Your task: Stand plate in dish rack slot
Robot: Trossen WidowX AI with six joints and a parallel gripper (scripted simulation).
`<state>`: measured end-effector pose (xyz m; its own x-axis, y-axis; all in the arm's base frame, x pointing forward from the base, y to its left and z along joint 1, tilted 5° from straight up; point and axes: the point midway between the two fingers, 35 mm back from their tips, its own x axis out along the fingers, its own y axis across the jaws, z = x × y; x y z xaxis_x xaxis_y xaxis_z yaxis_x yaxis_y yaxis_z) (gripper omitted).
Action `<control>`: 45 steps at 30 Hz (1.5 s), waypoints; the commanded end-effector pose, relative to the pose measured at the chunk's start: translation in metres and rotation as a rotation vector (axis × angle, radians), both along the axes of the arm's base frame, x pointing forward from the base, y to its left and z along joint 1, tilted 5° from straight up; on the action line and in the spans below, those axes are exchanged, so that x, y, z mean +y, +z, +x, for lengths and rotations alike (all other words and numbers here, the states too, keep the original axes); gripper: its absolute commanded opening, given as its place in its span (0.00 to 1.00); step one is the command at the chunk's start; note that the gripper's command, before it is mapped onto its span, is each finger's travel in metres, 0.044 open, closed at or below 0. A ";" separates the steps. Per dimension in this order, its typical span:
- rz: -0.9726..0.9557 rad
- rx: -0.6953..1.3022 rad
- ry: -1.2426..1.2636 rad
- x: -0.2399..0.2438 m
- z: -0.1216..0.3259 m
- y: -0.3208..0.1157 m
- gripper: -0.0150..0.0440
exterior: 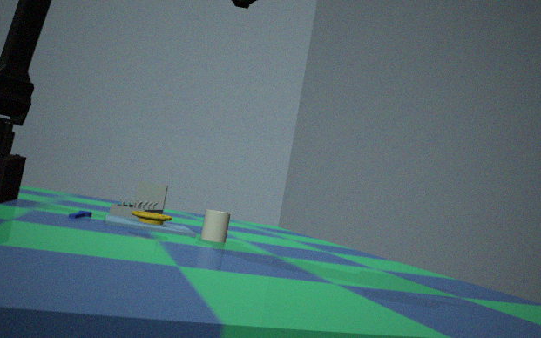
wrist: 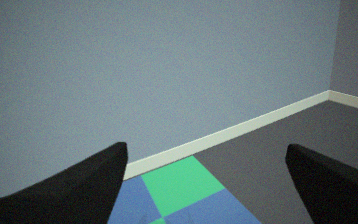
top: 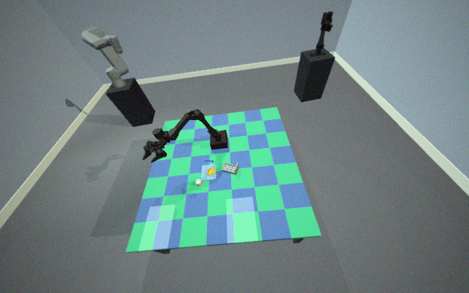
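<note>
A yellow plate (top: 211, 171) (exterior: 152, 216) lies flat, raised a little, on a light blue board (top: 205, 177) (exterior: 123, 221). The grey dish rack (top: 229, 168) (exterior: 120, 211) stands beside the board, to its right in the top view, with short rails and one tall end panel. No plate stands in it. My gripper (top: 149, 160) (wrist: 207, 151) is open and empty, high up at the left side of the table in the top view, far from the plate. The wrist view shows both fingers wide apart, with neither plate nor rack in it.
A cream cup (top: 199, 183) (exterior: 215, 226) stands near the board's corner. A small blue object (top: 209, 161) (exterior: 80, 214) lies on the other side of the board, towards the arm's base (top: 219, 140). Two other arms stand on dark pedestals (top: 131, 102) (top: 313, 75) beyond the table.
</note>
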<state>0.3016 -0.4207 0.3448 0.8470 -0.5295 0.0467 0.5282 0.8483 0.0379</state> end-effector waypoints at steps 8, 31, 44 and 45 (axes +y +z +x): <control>0.202 0.199 0.037 0.044 0.048 -0.075 0.93; 0.454 0.791 0.170 0.189 0.074 -0.222 0.93; 0.468 1.200 0.264 0.275 0.041 -0.279 0.93; 0.464 1.233 0.271 0.281 0.038 -0.282 0.93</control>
<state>0.3528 -0.1592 0.0767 0.3805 -0.1139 -0.9178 0.2932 0.9560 0.0030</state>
